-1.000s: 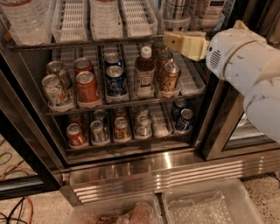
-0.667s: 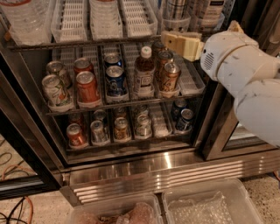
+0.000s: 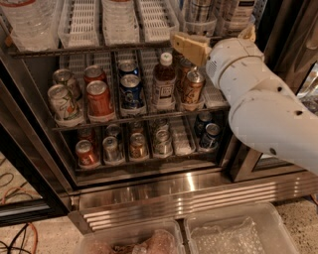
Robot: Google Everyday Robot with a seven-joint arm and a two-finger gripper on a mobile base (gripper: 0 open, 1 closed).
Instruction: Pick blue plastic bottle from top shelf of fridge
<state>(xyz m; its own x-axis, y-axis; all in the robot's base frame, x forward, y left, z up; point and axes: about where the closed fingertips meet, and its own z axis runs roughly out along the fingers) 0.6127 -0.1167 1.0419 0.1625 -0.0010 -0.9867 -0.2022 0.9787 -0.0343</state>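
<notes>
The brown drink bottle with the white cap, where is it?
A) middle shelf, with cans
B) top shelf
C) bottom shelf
A: the brown drink bottle stands among cans on the middle shelf; the claw is just above it, at the top shelf's front edge.

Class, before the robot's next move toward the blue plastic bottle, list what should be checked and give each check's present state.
1. Fridge front open: ok.
2. Blue plastic bottle visible on the top shelf: ok; it is at the right end, partly cut off.
3. Gripper lined up with bottle: not ok; it hangs at the shelf's front edge, left of the bottle.
4. Room beside bottle: cannot tell; a silvery container stands close by.
5. Bottle held: not ok; the gripper is apart from it.
</notes>
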